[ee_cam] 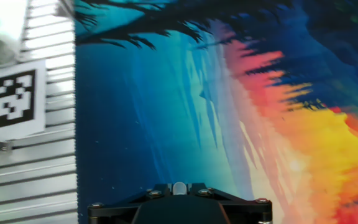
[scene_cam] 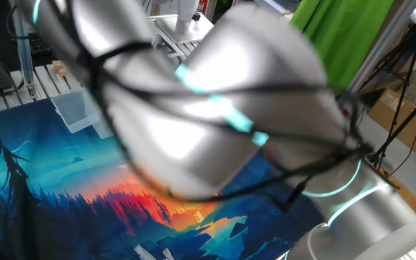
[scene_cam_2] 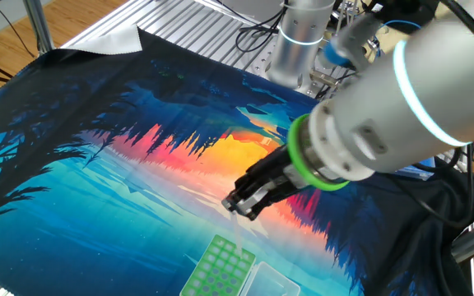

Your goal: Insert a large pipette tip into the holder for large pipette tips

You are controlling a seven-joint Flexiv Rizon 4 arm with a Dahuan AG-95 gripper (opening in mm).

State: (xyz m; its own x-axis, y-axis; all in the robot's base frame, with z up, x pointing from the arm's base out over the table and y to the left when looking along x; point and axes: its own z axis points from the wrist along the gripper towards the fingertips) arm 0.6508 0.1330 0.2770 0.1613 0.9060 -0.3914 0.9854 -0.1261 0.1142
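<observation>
A Flexiv Rizon arm (scene_cam_2: 401, 115) leans steeply over a table dressed in a sunset forest-print cloth (scene_cam_2: 97, 173). Its black gripper (scene_cam_2: 239, 204) hangs above the cloth with jaws drawn nearly together, pinching a pale, translucent large pipette tip (scene_cam_2: 234, 209) that hangs well down below them. The holder for large pipette tips (scene_cam_2: 217, 265), green-topped and perforated, sits on the cloth below and near the gripper, apart from it, with a clear plastic tub (scene_cam_2: 270, 281) just beside it. In one fixed view the arm's blurred silver body fills the frame. The hand view takes in the cloth, slatted aluminium table (ee_cam: 30, 180) and a black-and-white marker tag (ee_cam: 8, 99).
</observation>
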